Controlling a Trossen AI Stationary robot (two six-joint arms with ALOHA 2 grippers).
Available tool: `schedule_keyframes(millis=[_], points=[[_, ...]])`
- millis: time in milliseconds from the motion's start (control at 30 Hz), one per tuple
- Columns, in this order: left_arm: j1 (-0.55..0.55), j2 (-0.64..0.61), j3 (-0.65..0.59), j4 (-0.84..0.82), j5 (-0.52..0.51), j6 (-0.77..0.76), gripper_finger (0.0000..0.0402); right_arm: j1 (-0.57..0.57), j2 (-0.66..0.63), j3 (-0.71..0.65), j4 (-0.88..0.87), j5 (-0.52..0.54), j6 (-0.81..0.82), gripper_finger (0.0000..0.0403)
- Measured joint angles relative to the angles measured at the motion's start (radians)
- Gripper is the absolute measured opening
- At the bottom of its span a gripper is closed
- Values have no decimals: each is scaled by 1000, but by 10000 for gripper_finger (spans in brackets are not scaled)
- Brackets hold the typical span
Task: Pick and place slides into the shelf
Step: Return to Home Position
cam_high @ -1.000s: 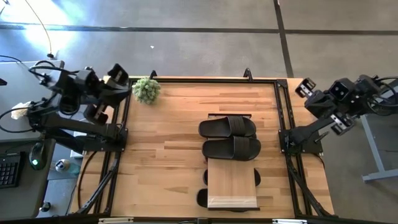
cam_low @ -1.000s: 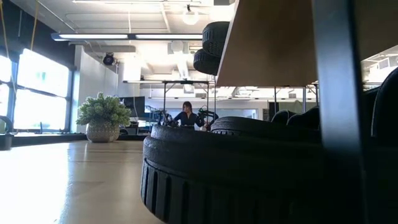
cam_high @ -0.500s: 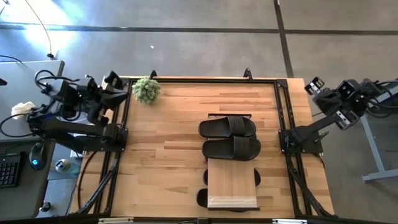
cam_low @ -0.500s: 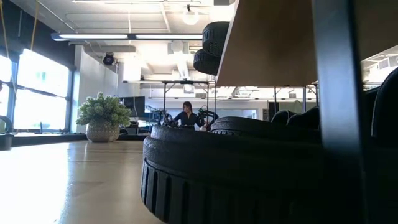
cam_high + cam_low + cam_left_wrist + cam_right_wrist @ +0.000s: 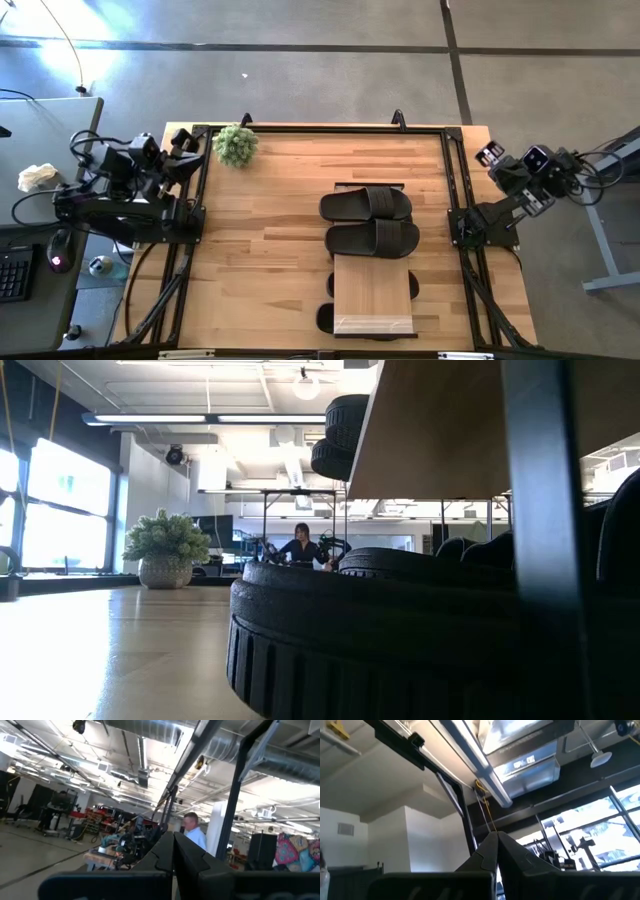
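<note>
Two black slides (image 5: pixel 366 204) (image 5: pixel 372 238) lie side by side across the far half of the shelf (image 5: pixel 373 296), a light-wood plank on a thin dark frame. In the low view they show above the plank's far end (image 5: pixel 340 430). More slides lie under the plank on the table, their ends sticking out (image 5: pixel 327 318) (image 5: pixel 413 286); one fills the low view (image 5: pixel 350 630). My left gripper (image 5: pixel 183 138) (image 5: pixel 173 842) is shut and empty, over the table's left edge. My right gripper (image 5: pixel 487 155) (image 5: pixel 497 842) is shut and empty, off the right edge. Both point upward.
A small potted plant (image 5: pixel 235 144) (image 5: pixel 165 550) stands at the table's far left corner. The table's dark frame rails (image 5: pixel 200 200) (image 5: pixel 455 200) run along both sides. Bare tabletop (image 5: pixel 270 240) lies left of the shelf. People show in the room beyond (image 5: pixel 300 546) (image 5: pixel 192 827).
Both arms have folded down and back over their bases. The left gripper has sunk and drawn toward the table's left edge, the right one has sunk beside the right edge. Both have stayed shut. The slides and shelf have not moved.
</note>
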Motion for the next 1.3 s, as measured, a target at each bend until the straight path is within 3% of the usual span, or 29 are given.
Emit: schedule_keyframes(millis=[200,433,867,1300], points=[[0,-81,-90,18,-35,-35,0,0,-73,-140,129,0,6,0],[0,-130,-165,24,-57,-60,0,0,-72,-239,249,10,29,0],[0,-143,-397,291,-49,-126,0,0,-71,-461,572,13,77,0],[0,-143,-576,444,-82,-240,0,0,-70,-542,591,65,165,0]])
